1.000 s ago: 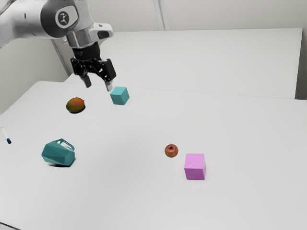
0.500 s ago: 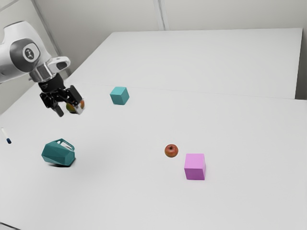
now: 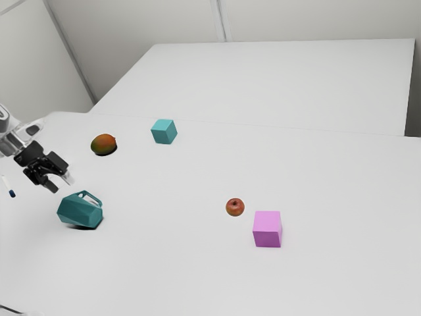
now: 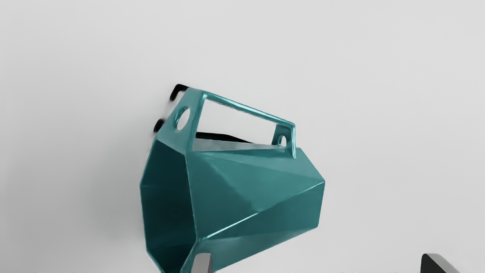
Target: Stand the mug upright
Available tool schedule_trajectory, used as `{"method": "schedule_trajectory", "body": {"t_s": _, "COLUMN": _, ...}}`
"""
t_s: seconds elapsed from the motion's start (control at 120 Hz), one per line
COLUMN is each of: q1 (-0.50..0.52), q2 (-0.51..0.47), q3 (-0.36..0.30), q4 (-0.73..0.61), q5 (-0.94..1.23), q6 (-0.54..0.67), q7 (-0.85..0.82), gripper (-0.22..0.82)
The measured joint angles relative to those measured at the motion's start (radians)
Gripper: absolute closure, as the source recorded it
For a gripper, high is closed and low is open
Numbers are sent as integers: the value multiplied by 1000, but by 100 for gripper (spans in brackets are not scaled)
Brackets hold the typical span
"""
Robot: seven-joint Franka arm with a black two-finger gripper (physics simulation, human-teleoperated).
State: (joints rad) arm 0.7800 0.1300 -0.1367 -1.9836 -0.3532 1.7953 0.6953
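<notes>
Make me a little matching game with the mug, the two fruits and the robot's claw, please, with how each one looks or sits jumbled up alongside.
1. Mug
2. Apple
3. Mango-like fruit
4. Gripper (the claw)

A. Green and orange, near the teal block
B. Open, with fingers apart
C. Reddish, near the pink block
D. Lying on its side

Right pairs: 1-D, 2-C, 3-A, 4-B

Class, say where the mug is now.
The mug lies on its side on the table, at the exterior view's left, just below the gripper in that picture.
</notes>
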Motion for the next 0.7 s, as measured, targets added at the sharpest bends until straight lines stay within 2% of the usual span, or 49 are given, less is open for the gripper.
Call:
{"method": "schedule_trajectory", "body": {"t_s": 0.142, "q1": 60, "q2": 77, "q3": -1, "q4": 54, "q5": -4, "q6": -18, "q7": 95, "gripper": 0}}
{"method": "schedule_trajectory", "body": {"t_s": 0.35, "q1": 91, "q2": 204, "q3": -1, "q4": 150, "q5": -18, "q6": -68, "q7": 206, "gripper": 0}}
{"method": "schedule_trajectory", "body": {"t_s": 0.7, "q1": 87, "q2": 264, "q3": -9, "q4": 150, "q5": -112, "q6": -133, "q7": 325, "gripper": 0}}
